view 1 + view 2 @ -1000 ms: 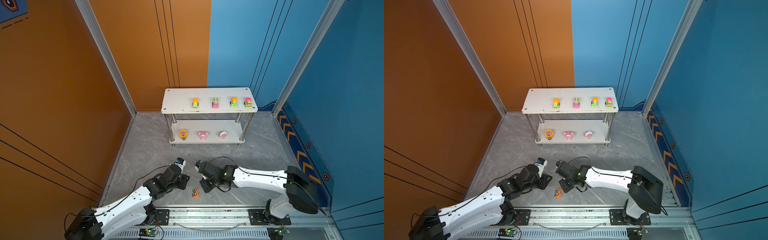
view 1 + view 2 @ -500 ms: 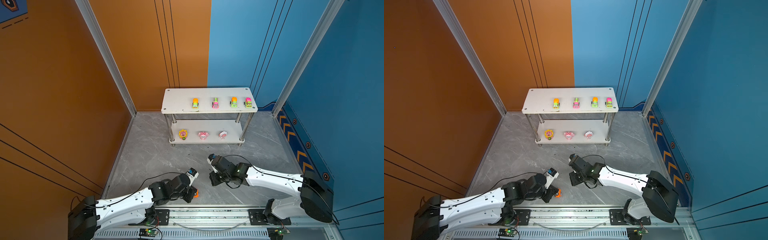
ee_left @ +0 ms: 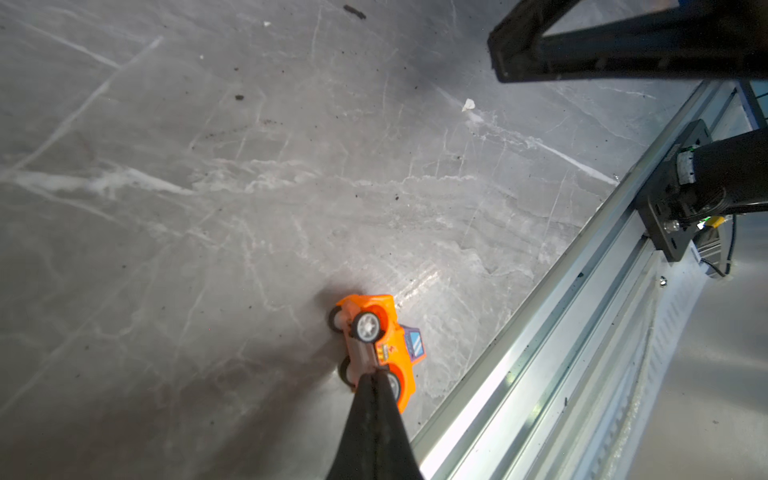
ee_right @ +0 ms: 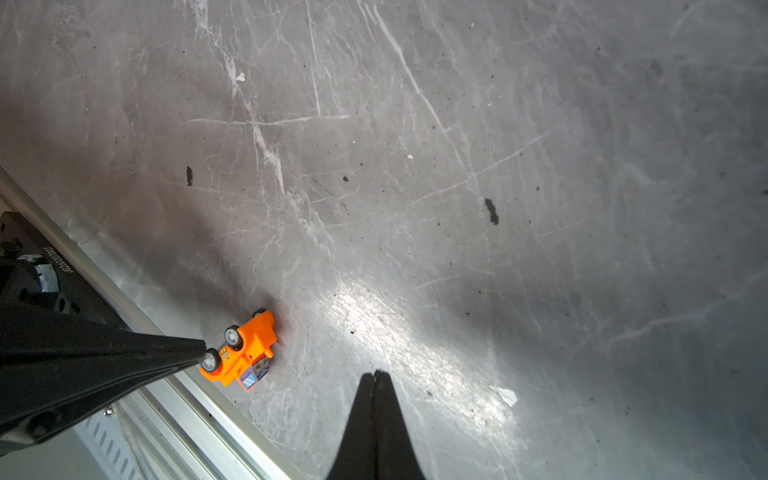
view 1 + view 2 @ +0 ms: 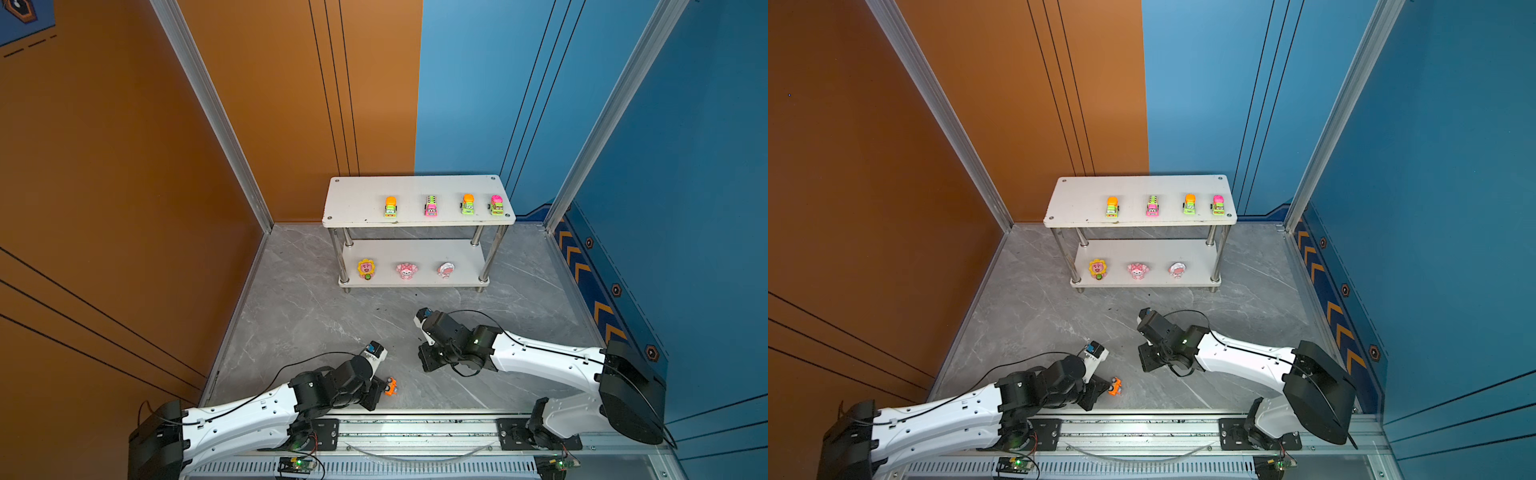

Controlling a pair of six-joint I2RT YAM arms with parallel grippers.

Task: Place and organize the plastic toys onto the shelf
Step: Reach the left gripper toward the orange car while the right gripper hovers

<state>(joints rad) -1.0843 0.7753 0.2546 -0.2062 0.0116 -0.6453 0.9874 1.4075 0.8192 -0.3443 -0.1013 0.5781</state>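
The orange car [image 3: 376, 340] lies on its side on the floor [image 3: 208, 166], well apart from the shelf [image 5: 357, 203]. The left gripper [image 3: 376, 375] is pressed together, its tips touching the car's underside. The right gripper [image 4: 376, 372] is closed and empty. The car looks like light, hard, slick plastic, so it is probably best pinched roof-to-underside, between the 2 wheels.

The shelf [image 5: 357, 199] stands at the far middle of the surface [image 5: 311, 316]. Its upper board carries a row of four toy vehicles [image 5: 430, 206], offset toward the right. Its lower board carries three figurines [image 5: 405, 270] side by side. A loose car [image 5: 391, 386] lies on its side just beside the near rail [image 5: 415, 428], left of centre. The left claw [image 3: 376, 376] touches the car from the left. The right claw [image 4: 377, 374] sits to the right and farther off, apart from the car.
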